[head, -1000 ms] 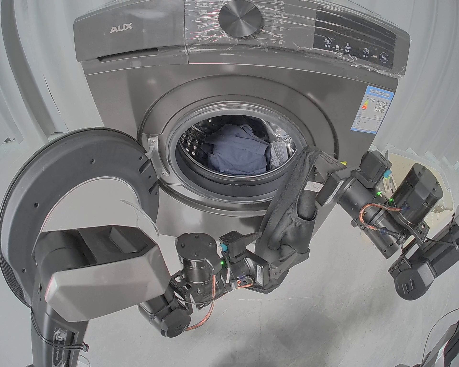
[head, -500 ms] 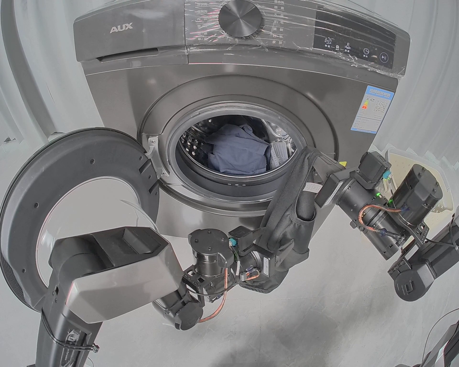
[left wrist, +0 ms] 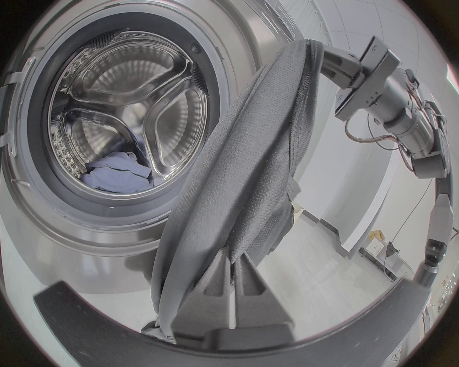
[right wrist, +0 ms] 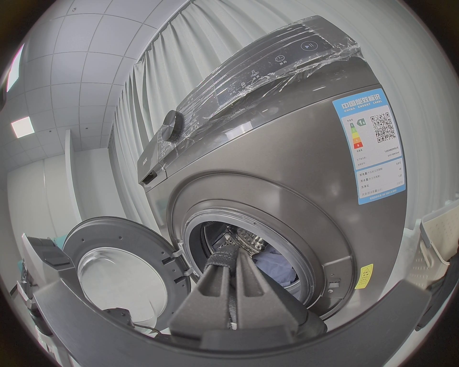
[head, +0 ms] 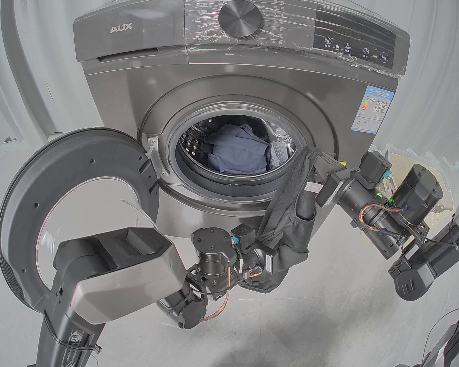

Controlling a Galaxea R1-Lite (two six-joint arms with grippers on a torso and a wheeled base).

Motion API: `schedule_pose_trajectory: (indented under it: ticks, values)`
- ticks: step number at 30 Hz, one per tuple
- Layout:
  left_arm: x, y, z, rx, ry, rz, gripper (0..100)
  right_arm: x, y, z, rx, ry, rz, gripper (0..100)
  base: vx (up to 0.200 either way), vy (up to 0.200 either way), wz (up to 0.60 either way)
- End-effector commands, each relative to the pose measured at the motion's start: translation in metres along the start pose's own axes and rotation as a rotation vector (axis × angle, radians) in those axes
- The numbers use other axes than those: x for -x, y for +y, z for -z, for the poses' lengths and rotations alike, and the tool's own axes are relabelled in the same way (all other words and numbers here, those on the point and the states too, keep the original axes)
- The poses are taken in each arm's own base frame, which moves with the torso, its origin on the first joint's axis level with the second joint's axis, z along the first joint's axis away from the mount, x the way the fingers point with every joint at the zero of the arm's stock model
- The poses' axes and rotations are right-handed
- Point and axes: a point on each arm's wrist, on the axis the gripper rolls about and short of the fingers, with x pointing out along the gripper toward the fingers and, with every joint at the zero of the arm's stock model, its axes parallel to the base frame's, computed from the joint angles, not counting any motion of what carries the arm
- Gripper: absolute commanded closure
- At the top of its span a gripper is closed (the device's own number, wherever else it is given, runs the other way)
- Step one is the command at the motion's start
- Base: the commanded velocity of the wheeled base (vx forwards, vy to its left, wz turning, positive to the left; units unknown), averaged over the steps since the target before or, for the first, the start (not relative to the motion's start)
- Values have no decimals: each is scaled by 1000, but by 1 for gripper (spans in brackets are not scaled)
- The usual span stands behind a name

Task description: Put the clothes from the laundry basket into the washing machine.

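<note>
A: Entry one, the task's garment?

B: Dark grey garment (head: 287,210), one piece. It hangs in the air between the two grippers, in front of the washing machine (head: 124,91), outside the drum (left wrist: 129,100) and below and to the right of the opening.

A: Left gripper?

B: Left gripper (left wrist: 233,258), low, beneath the opening's right side. Fingers pressed together, pinching the lower end of the dark grey garment, whose cloth drapes over them.

A: Right gripper?

B: Right gripper (right wrist: 229,258), higher, just beside the opening's right rim. Fingers closed on a folded edge at the upper end of the same garment.

A: Drum contents?

B: Blue garment (head: 236,152), one piece, crumpled, lying at the bottom of the drum.

A: Door?

B: Door (head: 71,177), round, swung wide open on the robot's left, hinged at the opening's left edge.

A: Basket?

B: Laundry basket (head: 405,160), pale, to the right of the machine, behind the right arm. Contents hidden.

A: Fittings?

B: Dial (head: 240,18), top centre of the control panel. Clear film (head: 296,26) wrapped over that panel. Blue label (head: 372,109), upper right of the front face.
</note>
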Motion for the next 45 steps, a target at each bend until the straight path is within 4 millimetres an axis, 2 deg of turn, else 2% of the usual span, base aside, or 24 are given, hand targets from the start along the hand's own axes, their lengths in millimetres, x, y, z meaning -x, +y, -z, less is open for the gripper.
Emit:
schedule_pose_trajectory:
  ticks: [1, 2, 4, 5, 6, 7, 9, 14, 18, 19, 21, 27, 32, 45]
  values:
    - [19, -4, -16, -8, 12, 6, 100, 0, -3, 0, 3, 1, 10, 100, 0, 0, 0]
    - [38, -8, -24, -26, 37, 23, 100, 0, -4, 0, 4, 1, 11, 100, 0, 0, 0]
    - [58, -12, -35, -45, 53, 59, 100, 0, -4, -1, 5, -1, 14, 100, 0, 0, 0]
    - [58, -12, -35, -45, 53, 59, 100, 0, -4, -1, 5, -1, 14, 100, 0, 0, 0]
    - [74, -12, -43, -65, 59, 67, 100, 0, -5, 0, 6, 0, 17, 100, 0, 0, 0]
    - [75, -11, -44, -67, 60, 65, 100, 0, -5, 0, 6, 0, 17, 100, 0, 0, 0]
    - [97, -12, -60, -93, 39, 60, 100, 0, -6, 0, 7, 1, 20, 100, 0, 0, 0]
    - [126, -4, -90, -111, -36, 15, 100, 2, -6, -2, 8, 0, 19, 100, 0, 0, 0]
    - [142, 1, -101, -121, -78, -13, 100, 6, -4, 0, 6, 9, 6, 100, 0, 0, 0]
    - [155, 5, -107, -123, -89, -37, 100, 9, -3, 2, 5, 20, 1, 100, 0, 0, 0]
    - [165, 9, -116, -126, -113, -59, 100, 10, -4, 2, 7, 23, 3, 100, 0, 0, 0]
    - [174, 34, -151, -176, -238, -140, 100, 16, -4, 4, 7, 41, -7, 100, 0, 0, 0]
    - [174, 50, -165, -191, -290, -188, 100, 26, -2, 7, 5, 71, -51, 100, 0, 0, 0]
    - [171, 49, -170, -203, -314, -191, 100, 25, -1, -6, 20, 23, -51, 100, 0, 0, 0]
